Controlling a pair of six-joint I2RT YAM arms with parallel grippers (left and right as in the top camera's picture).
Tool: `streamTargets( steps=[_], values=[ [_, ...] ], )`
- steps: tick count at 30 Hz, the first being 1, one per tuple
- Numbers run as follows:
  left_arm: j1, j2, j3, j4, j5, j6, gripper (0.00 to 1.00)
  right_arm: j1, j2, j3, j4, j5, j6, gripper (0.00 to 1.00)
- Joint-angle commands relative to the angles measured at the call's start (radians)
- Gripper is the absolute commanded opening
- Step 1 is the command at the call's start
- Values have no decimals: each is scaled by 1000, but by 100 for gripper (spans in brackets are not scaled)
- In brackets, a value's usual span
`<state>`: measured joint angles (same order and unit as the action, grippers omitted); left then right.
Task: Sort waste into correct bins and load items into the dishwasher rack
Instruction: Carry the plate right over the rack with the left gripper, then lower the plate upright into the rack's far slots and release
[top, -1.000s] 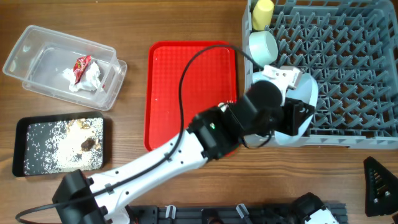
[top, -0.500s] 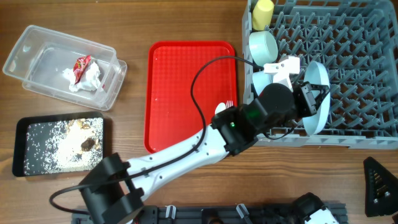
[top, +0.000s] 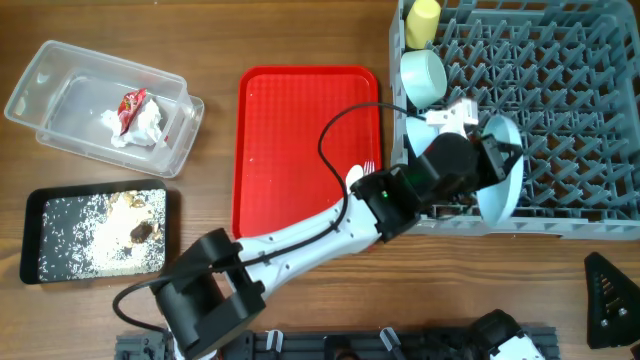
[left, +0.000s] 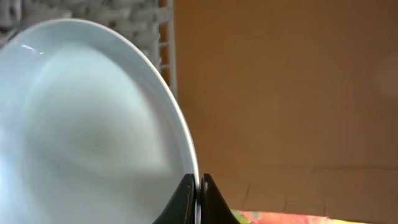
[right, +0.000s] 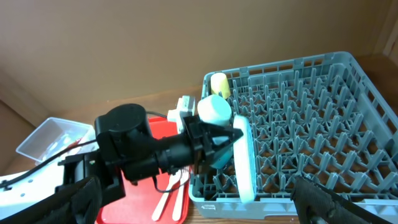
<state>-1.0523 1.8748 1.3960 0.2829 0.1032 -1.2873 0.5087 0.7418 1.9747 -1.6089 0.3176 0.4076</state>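
The pale blue round plate (right: 244, 163) is held on its edge in the air above the near-left part of the large square grey plastic dishwasher rack (top: 570, 95). The left gripper (left: 198, 190) is clenched on the plate's rim, one finger on each face. The left arm reaches from the table's near edge diagonally over the near-right corner of the flat red plastic serving tray (top: 290, 130), its wrist over the rack's left wall. The right gripper (right: 196, 199) hangs back above the near side of the table, its fingers (right: 78, 202) spread wide with nothing between them.

The rack holds three things: one small yellow cup (top: 423, 20) in the far-left corner and two pale round bowls (top: 423, 72) just near of the cup. On the red tray lie one white plastic spoon (right: 165, 194) and one white plastic fork (right: 182, 190), side by side.

The clear rectangular plastic tub (top: 60, 75) at far left holds one small red crinkled wrapper (top: 132, 103) touching one crumpled white napkin (top: 143, 128). The flat black rectangular tray (top: 30, 235) near of it holds beige-white crumbly scraps (top: 100, 238).
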Motion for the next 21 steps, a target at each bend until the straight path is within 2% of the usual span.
streamTargets(
  steps=[1,6,10,15,21],
  values=[
    [69,5,11,106,16,144,4,-2,3,9,1,-5,-2,100],
    [173,15,11,172,129,160,4,-2,3,9,1,-4,-12,100],
    [234,56,23,282,218,207,4,-2,5,8,1,0,-13,100],
    [277,159,165,270,344,263,4,-2,5,6,2,4,-13,100],
    [282,260,307,166,349,286,4,-2,5,6,1,15,-15,100]
  ],
)
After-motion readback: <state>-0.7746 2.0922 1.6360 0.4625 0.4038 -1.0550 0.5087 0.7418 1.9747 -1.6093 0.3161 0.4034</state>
